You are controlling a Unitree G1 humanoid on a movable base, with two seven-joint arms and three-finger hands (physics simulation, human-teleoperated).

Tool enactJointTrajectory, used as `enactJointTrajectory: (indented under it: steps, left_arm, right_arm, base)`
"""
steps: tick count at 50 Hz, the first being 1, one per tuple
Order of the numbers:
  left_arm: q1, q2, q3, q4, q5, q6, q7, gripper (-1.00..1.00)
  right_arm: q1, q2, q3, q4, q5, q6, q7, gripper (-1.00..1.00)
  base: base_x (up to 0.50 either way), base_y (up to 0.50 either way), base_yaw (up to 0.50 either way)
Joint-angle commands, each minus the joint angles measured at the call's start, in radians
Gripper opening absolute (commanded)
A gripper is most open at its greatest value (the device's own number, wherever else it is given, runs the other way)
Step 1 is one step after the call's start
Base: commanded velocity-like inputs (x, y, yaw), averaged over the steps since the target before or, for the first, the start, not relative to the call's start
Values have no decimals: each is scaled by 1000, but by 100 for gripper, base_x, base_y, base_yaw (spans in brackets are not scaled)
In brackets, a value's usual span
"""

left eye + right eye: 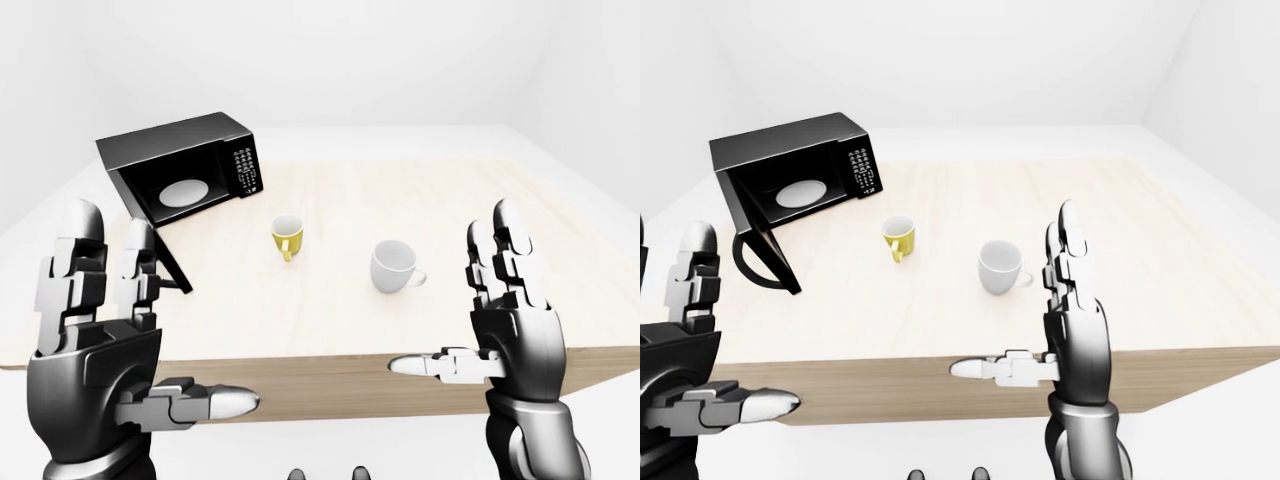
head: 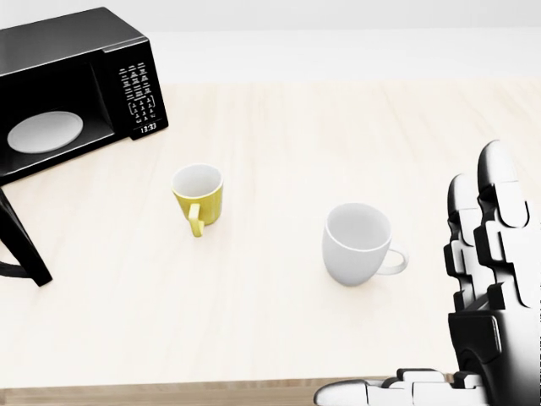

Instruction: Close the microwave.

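The black microwave (image 1: pixel 790 172) stands at the table's upper left corner with a white turntable plate (image 2: pixel 46 133) showing inside. Its door (image 1: pixel 762 245) hangs open, swung out toward the bottom left, handle on the outer side. In the left-eye view my left hand (image 1: pixel 160 320) partly covers that door. Both hands are raised, flat and open, short of the table's near edge and well away from the microwave. My right hand (image 2: pixel 410 271) fills the head view's lower right; the left hand is outside that view.
A yellow mug (image 2: pixel 199 196) stands upright near the table's middle, below and right of the microwave. A white mug (image 2: pixel 359 245) stands to its right, close to my right hand. The light wooden table (image 2: pixel 338 127) stretches away to the right. White walls surround it.
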Motion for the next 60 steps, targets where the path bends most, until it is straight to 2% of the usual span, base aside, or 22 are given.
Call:
enactJointTrajectory:
  steps: [1,60]
  left_arm:
    - [12,-1,1,1,-11,0,-18,100]
    - [-13,21,-21,61,12,0,-5,100]
  right_arm:
    - [7,-3,18,3,-15,0,-11,100]
    - [1,-19,57,44,-33,0,-26,100]
  base:
    - [0,50,0]
    - [0,50,0]
